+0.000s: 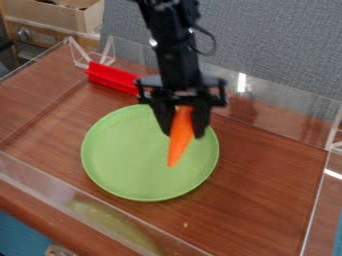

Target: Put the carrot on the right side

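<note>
One black gripper, closed on an orange carrot, above green plate; lettering: none legible.

The round green plate lay flat on the wooden tabletop. Behind it sat a red rectangular block; a cardboard box stood farther back, beyond the clear barrier.

Single elevated view, angled down over tabletop

The carrot is orange, the plate plain green, the block red.
</note>
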Tool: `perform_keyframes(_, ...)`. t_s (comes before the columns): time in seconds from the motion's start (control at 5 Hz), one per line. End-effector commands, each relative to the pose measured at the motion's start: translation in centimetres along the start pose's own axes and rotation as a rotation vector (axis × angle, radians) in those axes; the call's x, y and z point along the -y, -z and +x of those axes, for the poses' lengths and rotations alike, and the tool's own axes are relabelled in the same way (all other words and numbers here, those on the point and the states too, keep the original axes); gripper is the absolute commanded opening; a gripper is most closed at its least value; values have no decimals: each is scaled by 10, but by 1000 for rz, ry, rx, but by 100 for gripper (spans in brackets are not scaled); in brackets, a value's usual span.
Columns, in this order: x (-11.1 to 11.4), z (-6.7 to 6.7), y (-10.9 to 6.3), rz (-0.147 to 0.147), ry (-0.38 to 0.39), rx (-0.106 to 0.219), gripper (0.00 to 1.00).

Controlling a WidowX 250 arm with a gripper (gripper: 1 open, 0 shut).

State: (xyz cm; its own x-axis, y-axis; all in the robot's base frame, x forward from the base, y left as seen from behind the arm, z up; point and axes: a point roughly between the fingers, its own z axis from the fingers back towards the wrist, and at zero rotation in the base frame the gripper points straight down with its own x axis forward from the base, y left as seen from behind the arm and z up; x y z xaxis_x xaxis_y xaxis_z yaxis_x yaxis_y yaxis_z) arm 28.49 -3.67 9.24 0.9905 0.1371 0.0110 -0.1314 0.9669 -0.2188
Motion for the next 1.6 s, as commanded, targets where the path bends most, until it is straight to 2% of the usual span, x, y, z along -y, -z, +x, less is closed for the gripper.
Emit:
perform_keyframes(0.0, -5, 7, -17, -4, -1, 80, 0)
perform_keyframes(0.4, -25, 19, -18, -7, -44, 102, 0)
perform_keyframes(0.6, -28, 25, -16, -12, -43, 111, 100)
perform_keyframes(0.8, -29, 30, -15, -9, -36, 118, 0)
perform_keyframes(1.0, -30, 33, -16, -8, -33, 127, 0)
perform_keyframes(1.2, -31, 35, -16, -12, -34, 133, 100)
perform_keyframes(1.4, -32, 36, -17, -16, -35, 138, 100)
